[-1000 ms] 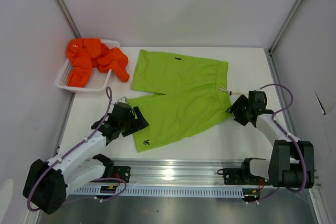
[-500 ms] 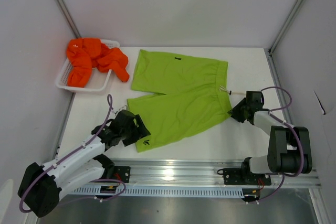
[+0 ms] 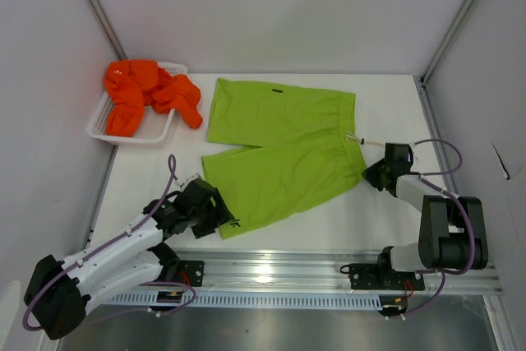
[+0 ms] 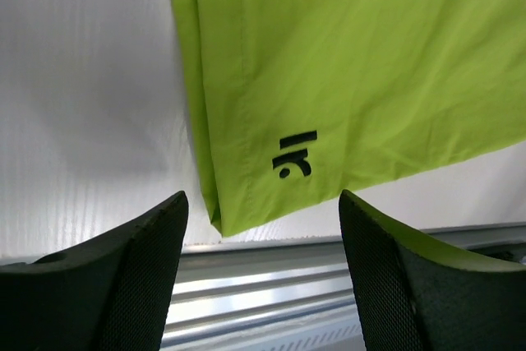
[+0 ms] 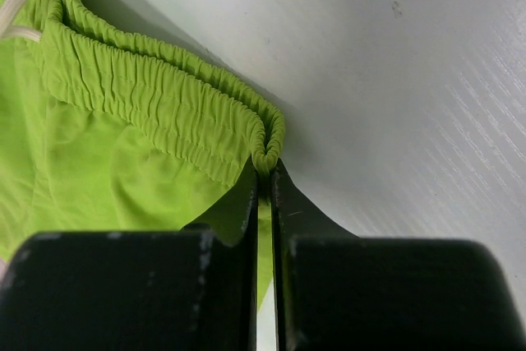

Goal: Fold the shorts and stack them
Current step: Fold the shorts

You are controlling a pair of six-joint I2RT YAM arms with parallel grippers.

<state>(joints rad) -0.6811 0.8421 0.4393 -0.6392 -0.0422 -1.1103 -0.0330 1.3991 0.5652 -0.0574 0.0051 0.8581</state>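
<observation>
Well, the lime green shorts (image 3: 279,150) lie spread flat in the middle of the white table (image 3: 378,219), waistband toward the right and the two legs pointing left. The right gripper (image 3: 374,175) is down at the near right corner of the waistband. From its own camera the jaws are pinched tight together on the gathered elastic edge (image 5: 164,96), with the fabric bunched into a small fold right at the tips. The white drawstring (image 3: 355,140) trails off the waistband just beside that arm.

The left gripper (image 3: 215,213) sits low over the near leg's hem corner, jaws spread wide and holding nothing. Its two black fingers (image 4: 123,269) stand either side of that corner, where a small dark logo (image 4: 293,154) is printed.

The orange shorts (image 3: 146,98) are crumpled in a heap in the white basket (image 3: 123,140) at the far left of the table. One part spills over the basket's right rim, close to the green pair's far leg.
</observation>
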